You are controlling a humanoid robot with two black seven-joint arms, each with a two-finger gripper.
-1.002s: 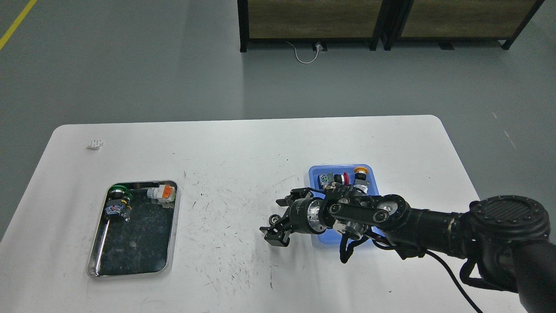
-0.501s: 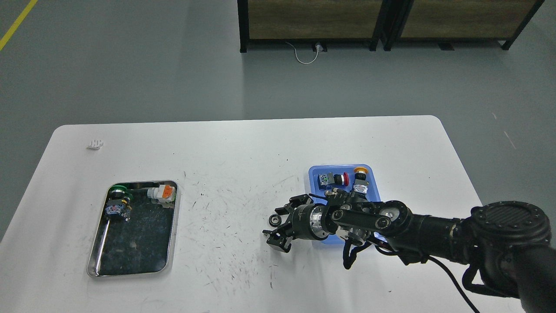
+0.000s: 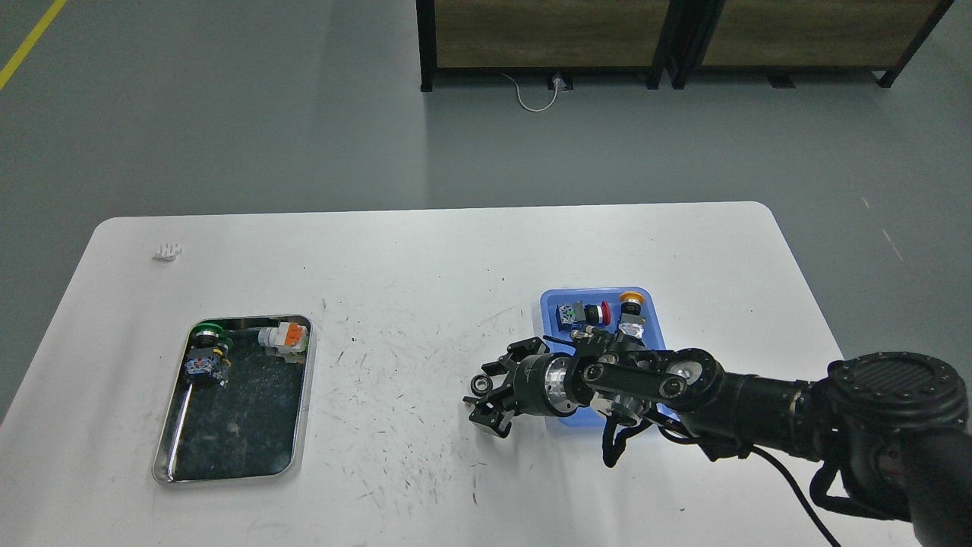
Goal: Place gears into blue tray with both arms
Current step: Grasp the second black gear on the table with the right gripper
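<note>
Right end effector (image 3: 492, 391) is down low over the desk (image 3: 425, 258), fingers about half open and holding nothing, pointing toward the desk's left edge. Just beside its upper finger sits a gear (image 3: 479, 386), small and black with a pale hub, resting on the bare desk. From here it looks as if the gear is between the tips of the open fingers, though the dark finger tips blur into it, so I can't call contact for sure.

Behind the wrist, the blue tray (image 3: 553, 304) lies toward the desk's right edge, half hidden by the arm, with a red-capped push-button switch (image 3: 585, 312) and a yellow-capped push-button switch (image 3: 629, 307) in its far end. No gear shows in it yet, and a second gear isn't visible.

The step in hand reads as the pick. Best bet: centre the fingers either side of the gear before closing, stay low so the thin wheel doesn't skid away, and close gently.

Over by the left edge, the steel tray (image 3: 292, 448) holds more switches. Left arm is out of shot.
</note>
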